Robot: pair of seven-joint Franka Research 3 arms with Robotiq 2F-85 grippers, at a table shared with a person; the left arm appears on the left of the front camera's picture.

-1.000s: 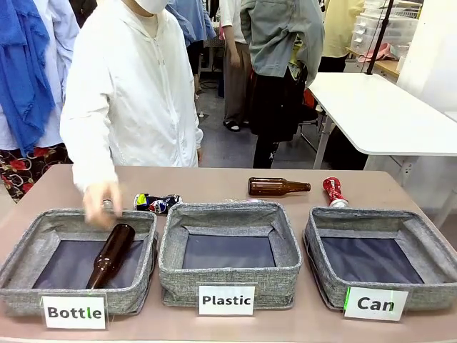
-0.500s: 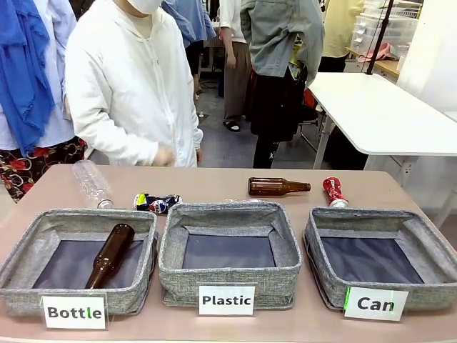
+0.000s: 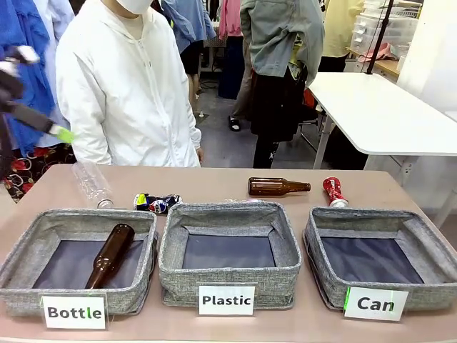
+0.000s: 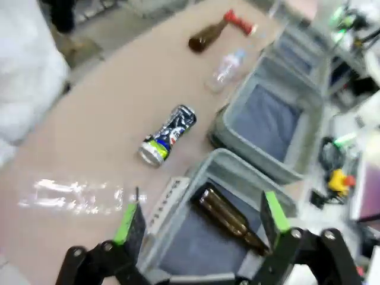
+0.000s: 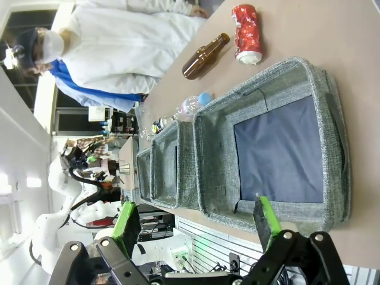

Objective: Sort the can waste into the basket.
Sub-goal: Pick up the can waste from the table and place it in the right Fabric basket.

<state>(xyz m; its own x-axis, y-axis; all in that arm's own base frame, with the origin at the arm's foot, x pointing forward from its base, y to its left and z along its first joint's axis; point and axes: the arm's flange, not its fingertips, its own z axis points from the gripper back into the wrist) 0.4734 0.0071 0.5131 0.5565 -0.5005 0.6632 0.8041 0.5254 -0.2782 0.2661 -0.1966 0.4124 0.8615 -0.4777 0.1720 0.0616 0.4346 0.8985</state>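
Here, left hand [image 4: 200, 211] spread wide, empty, above the bottle bin [image 3: 86, 215]; right hand [image 5: 195, 208] likewise, short of the basket [image 3: 323, 275]; red can [image 3: 333, 191] on the bench [image 3: 214, 179] at its 12 o'clock; blue can [image 3: 157, 204] at 10 o'clock.

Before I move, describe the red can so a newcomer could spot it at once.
Find the grey basket labelled "Can", the rightmost in the row on the table. Just behind its far left corner lies the red can, crushed. The brown bottle beside it is dark glass with a long neck; the can is bright red metal.
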